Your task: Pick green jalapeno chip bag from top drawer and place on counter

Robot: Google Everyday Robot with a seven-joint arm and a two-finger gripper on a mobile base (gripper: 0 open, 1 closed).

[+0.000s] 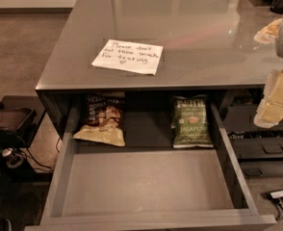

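Observation:
The green jalapeno chip bag (192,121) stands upright at the back right of the open top drawer (146,184), partly under the counter's front edge. The counter (180,28) is glossy grey and bears a white handwritten note (128,56). My gripper (276,102) shows as a pale cream shape at the right edge of the view, beside the counter's right front corner, to the right of the drawer and above the level of the bag. It touches nothing that I can see.
A dark brown-and-cream snack bag (102,119) lies at the back left of the drawer. A black chair or cart (9,124) stands on the floor to the left. Dark closed drawers (264,148) and cables (281,196) are at the right.

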